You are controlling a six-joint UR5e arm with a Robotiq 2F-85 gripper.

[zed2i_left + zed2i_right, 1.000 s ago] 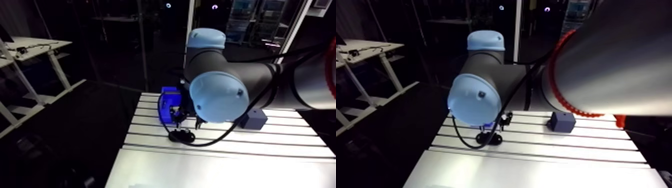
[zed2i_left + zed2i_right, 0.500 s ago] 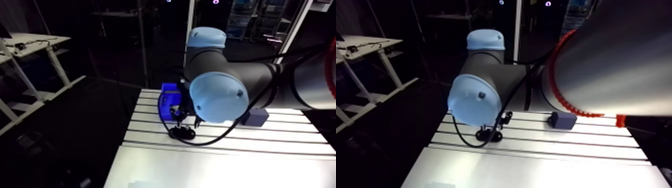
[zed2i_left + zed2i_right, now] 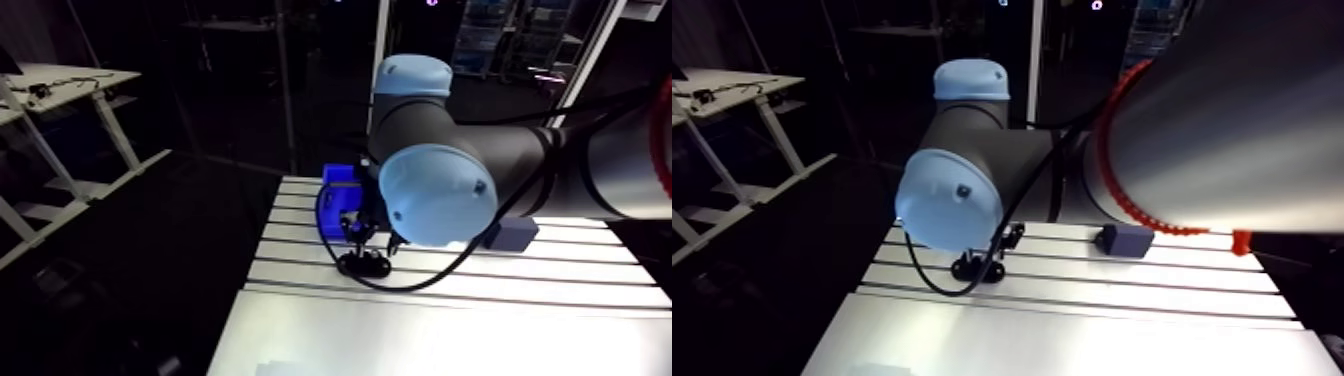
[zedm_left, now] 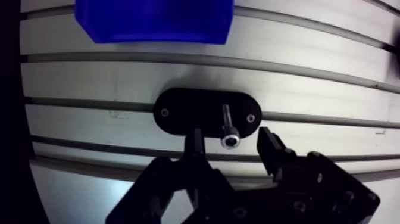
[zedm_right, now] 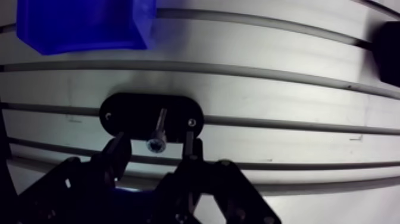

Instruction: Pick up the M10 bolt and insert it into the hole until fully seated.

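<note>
A black oval plate [image 4: 190, 110] lies on the slotted table [image 4: 309, 71]. The bolt [image 4: 227, 126] stands in the plate's middle, its shaft down in the plate and its socket head towards the wrist camera. My gripper [image 4: 231, 142] hovers right over it, open, with one finger [image 4: 195, 143] on each side of the head and a gap to both. In the arm view the gripper [image 3: 372, 236] hangs just above the plate [image 3: 363, 264], mostly hidden behind the wrist joint.
A blue bin [image 4: 153, 21] sits on the table just ahead of the plate, also in the arm view [image 3: 338, 190]. A dark blue-grey box [image 3: 1124, 238] stands farther right. The table's left edge drops off beside the plate.
The arm view has shifted slightly, so the camera moved with the arm. The gripper stays over the plate; I see no other clear change.
</note>
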